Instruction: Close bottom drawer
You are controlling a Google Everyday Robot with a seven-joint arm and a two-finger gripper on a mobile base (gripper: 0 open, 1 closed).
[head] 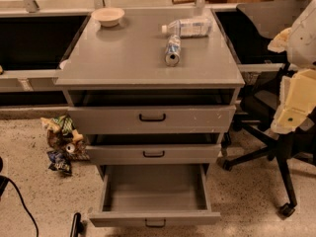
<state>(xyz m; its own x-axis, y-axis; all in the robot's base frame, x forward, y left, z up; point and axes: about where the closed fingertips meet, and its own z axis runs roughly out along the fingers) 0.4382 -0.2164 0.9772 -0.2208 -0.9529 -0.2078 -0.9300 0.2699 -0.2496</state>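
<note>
The bottom drawer (154,216) is the lowest of three on a grey cabinet. It is pulled far out, its deep tray is empty, and a small black bar handle (155,223) sits at the frame's lower edge. The mid-width drawer (153,153) and the widest drawer (152,118) above it each stand slightly out. My arm's white and cream links (296,90) show at the right edge. A black rod-like tip (76,224) at the bottom edge, left of the bottom drawer, is apart from the drawer.
On the cabinet top (123,58) are a shallow bowl (107,16), a plastic bottle (188,27) and a can (172,50), both lying down. A black office chair (276,147) stands right of the cabinet. Crumpled wrappers (61,142) lie on the floor at left, and a black cable (22,206) lies at lower left.
</note>
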